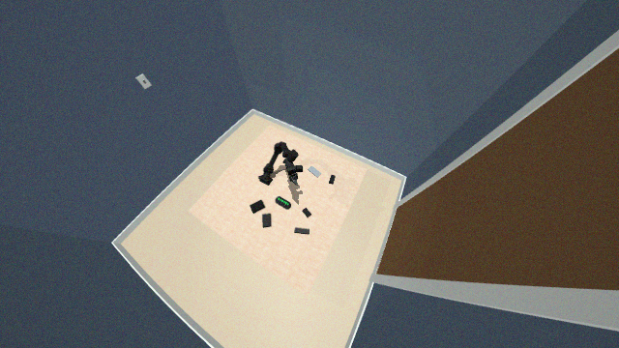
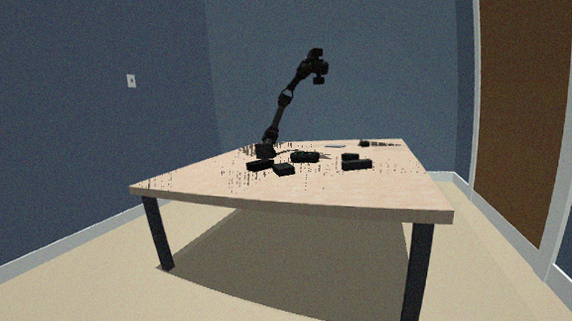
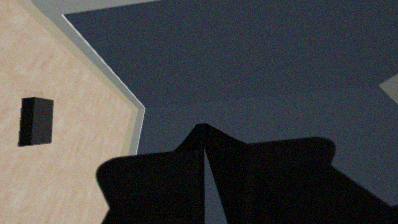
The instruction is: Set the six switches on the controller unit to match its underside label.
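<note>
The dark controller unit lies on the bench with its green-marked rocker switches facing up in the top view. The single switch positions are too small to read, and the label underneath is hidden. My gripper is shut and empty, its tips together in the wrist view. It is raised high above the bench, behind the unit as the exterior camera sees it, and touches nothing. The unit does not show in the wrist view.
Dark blocks lie left of the unit; others lie to its right. A light grey plate and a small black block lie farther back. The wrist view shows a dark block and the bench edge.
</note>
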`<state>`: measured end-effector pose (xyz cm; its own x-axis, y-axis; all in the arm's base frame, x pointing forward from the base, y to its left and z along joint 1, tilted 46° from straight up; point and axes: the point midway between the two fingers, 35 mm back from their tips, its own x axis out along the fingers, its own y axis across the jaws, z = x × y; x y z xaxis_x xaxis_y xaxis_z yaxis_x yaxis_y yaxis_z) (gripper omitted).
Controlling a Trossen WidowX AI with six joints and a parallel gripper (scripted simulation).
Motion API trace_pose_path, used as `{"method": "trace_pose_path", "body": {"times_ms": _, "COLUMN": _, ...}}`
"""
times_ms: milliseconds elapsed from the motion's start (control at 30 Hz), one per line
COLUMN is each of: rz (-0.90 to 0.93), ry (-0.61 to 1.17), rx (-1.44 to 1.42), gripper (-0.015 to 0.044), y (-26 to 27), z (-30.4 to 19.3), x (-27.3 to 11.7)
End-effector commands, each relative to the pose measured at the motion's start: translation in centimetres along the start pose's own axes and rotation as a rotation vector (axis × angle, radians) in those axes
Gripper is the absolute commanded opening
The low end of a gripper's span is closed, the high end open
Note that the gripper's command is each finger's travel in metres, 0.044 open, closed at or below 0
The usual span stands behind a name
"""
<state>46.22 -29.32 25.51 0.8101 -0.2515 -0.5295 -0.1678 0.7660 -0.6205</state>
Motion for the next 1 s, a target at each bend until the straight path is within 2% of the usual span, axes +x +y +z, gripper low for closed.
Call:
{"method": "trace_pose_path", "body": {"times_ms": 0, "rz": 0.175, "ry": 0.048, "rx": 0.053, "gripper": 0.0, "y": 4.3, "z": -2.0, "x": 3.2}}
{"method": "trace_pose_path", "body": {"times_ms": 200, "rz": 0.447, "ry": 0.143, "rx": 0.164, "gripper": 0.0, "y": 11.4, "z": -5.5, "x": 6.9}}
{"method": "trace_pose_path", "body": {"times_ms": 433, "rz": 0.753, "ry": 0.27, "rx": 0.321, "gripper": 0.0, "y": 19.6, "z": -9.1, "x": 8.8}}
{"method": "trace_pose_path", "body": {"times_ms": 667, "rz": 1.047, "ry": 0.42, "rx": 0.498, "gripper": 0.0, "y": 27.5, "z": -12.0, "x": 8.8}}
{"method": "trace_pose_path", "body": {"times_ms": 967, "rz": 1.382, "ry": 0.652, "rx": 0.747, "gripper": 0.0, "y": 35.7, "z": -14.6, "x": 6.8}}
